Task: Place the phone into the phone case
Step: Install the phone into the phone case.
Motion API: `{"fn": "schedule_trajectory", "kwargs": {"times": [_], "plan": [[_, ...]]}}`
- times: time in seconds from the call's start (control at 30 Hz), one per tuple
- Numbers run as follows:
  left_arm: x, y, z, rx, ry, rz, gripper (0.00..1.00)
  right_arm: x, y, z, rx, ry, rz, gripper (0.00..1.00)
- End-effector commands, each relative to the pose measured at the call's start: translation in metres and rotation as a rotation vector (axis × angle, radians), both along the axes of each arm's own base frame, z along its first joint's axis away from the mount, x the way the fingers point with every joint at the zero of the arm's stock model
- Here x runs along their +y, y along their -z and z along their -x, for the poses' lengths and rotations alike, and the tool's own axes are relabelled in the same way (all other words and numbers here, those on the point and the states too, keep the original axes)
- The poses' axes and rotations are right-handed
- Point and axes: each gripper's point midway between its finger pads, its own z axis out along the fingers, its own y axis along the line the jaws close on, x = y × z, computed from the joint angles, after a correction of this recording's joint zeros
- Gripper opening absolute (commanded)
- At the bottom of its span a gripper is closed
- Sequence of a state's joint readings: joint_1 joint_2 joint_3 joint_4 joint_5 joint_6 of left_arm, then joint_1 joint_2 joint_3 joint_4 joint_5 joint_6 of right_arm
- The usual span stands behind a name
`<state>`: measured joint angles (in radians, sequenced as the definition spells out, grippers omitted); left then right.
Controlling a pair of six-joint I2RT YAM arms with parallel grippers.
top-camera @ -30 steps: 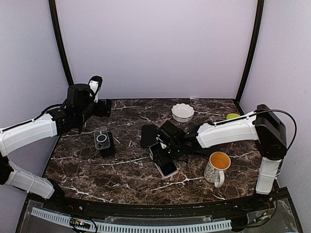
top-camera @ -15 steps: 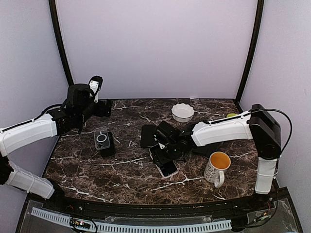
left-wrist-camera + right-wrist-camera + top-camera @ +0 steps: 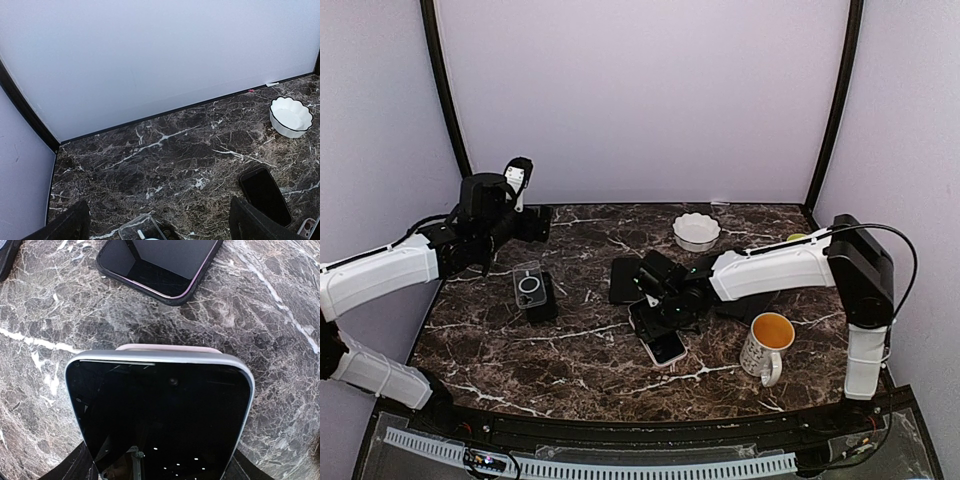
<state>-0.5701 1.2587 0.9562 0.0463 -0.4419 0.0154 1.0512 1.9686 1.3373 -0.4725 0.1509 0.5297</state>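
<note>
A silver-framed phone (image 3: 160, 415) with a dark screen lies between my right gripper's (image 3: 160, 467) fingers, which are shut on its two long sides. A pink edge (image 3: 170, 347) shows just beyond its far end, under it. In the top view the phone (image 3: 662, 340) sits at the table's middle with the right gripper (image 3: 655, 303) over its far end. A clear phone case with a ring (image 3: 528, 285) lies at the left on a black object; its corner shows in the left wrist view (image 3: 142, 231). My left gripper (image 3: 540, 222) is open, empty and raised above the back left.
A second dark phone (image 3: 625, 280) lies just behind the right gripper and also shows in both wrist views (image 3: 160, 265) (image 3: 265, 195). A white bowl (image 3: 697, 230) stands at the back, a mug (image 3: 766, 345) at the front right, and a green object (image 3: 799, 240) at the right edge.
My right arm has tilted slightly in place, keeping hold of the phone. The left arm has not moved.
</note>
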Motion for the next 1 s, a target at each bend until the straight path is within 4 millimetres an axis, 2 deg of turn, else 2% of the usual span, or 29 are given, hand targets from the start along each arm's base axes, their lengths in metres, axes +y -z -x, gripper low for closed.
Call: {"fn": "schedule_trajectory", "kwargs": {"times": [0.0, 0.53, 0.83, 0.97], "plan": [[0.001, -0.002, 0.000, -0.010, 0.007, -0.001, 0.99, -0.006, 0.013, -0.005, -0.027, 0.025, 0.065, 0.62], [0.001, -0.004, 0.000, -0.015, 0.009, -0.002, 0.99, -0.002, 0.010, -0.008, -0.032, 0.011, 0.066, 0.81], [0.001, -0.003, 0.000, -0.015, 0.010, -0.005, 0.99, 0.000, -0.007, -0.009, -0.047, 0.004, 0.058, 0.81], [0.000, -0.002, 0.000, -0.012, 0.011, -0.010, 0.99, -0.003, -0.021, -0.006, -0.052, -0.007, 0.057, 0.73]]}}
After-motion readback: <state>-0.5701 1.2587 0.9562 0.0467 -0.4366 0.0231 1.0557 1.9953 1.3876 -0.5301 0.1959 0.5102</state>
